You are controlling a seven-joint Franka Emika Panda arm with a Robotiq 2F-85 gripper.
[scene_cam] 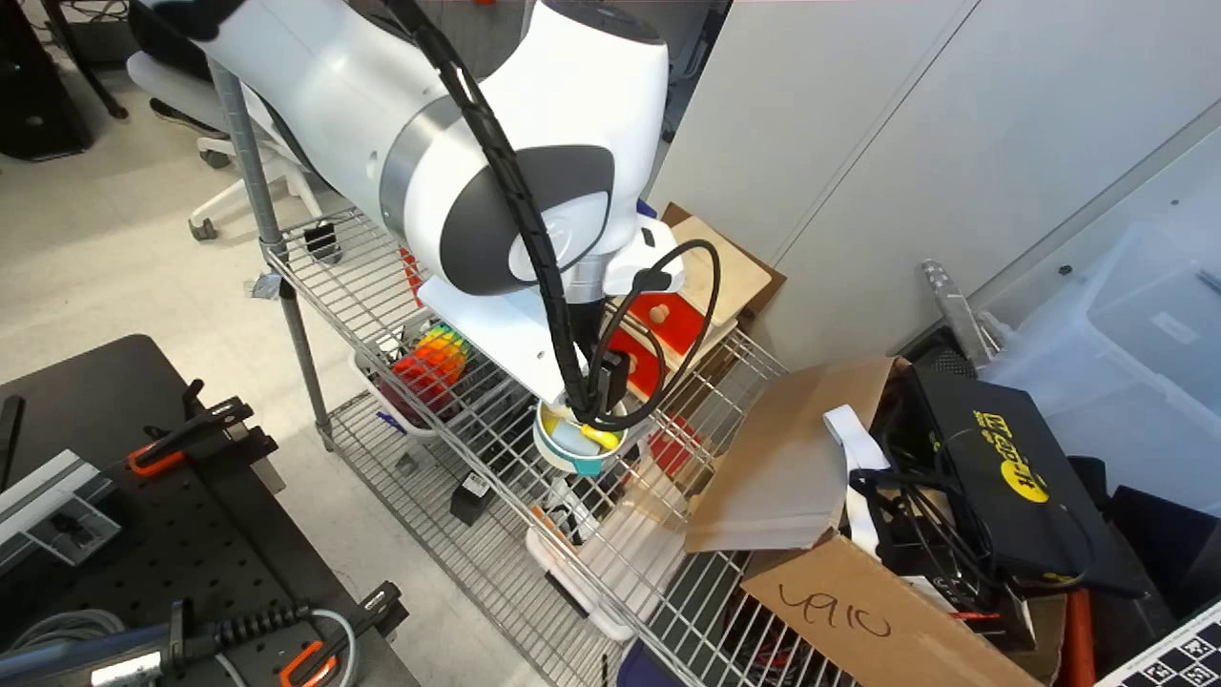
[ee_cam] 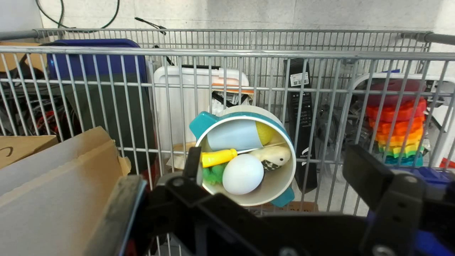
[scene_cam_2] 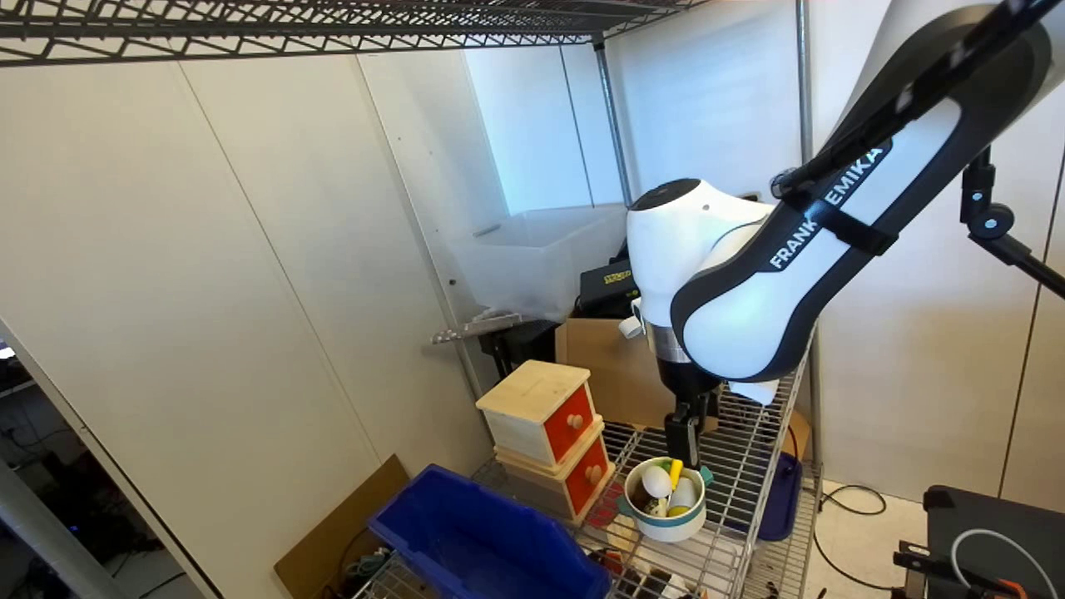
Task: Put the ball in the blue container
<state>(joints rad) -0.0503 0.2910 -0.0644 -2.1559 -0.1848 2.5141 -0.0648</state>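
Wrist view: the claw (ee_cam: 275, 160) stands spread wide over the pot (ee_cam: 279, 182), gripping nothing; whether a tip touches the yellow handle (ee_cam: 218, 157), cannot tell.
Yellow round thing (ee_cam: 265, 133): in the pot, partly hidden by the pale blue cup (ee_cam: 233, 136); whether it is the ball, cannot tell.
White egg-shaped thing (ee_cam: 243, 174): also in the pot, smooth, just beside the yellow handle.
Blue bin (scene_cam_2: 487, 532): in an exterior view, near the wooden drawers (scene_cam_2: 520, 428).

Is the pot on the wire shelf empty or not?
Not empty: the wrist view shows a yellow handle, a pale blue thing and more inside the pot.
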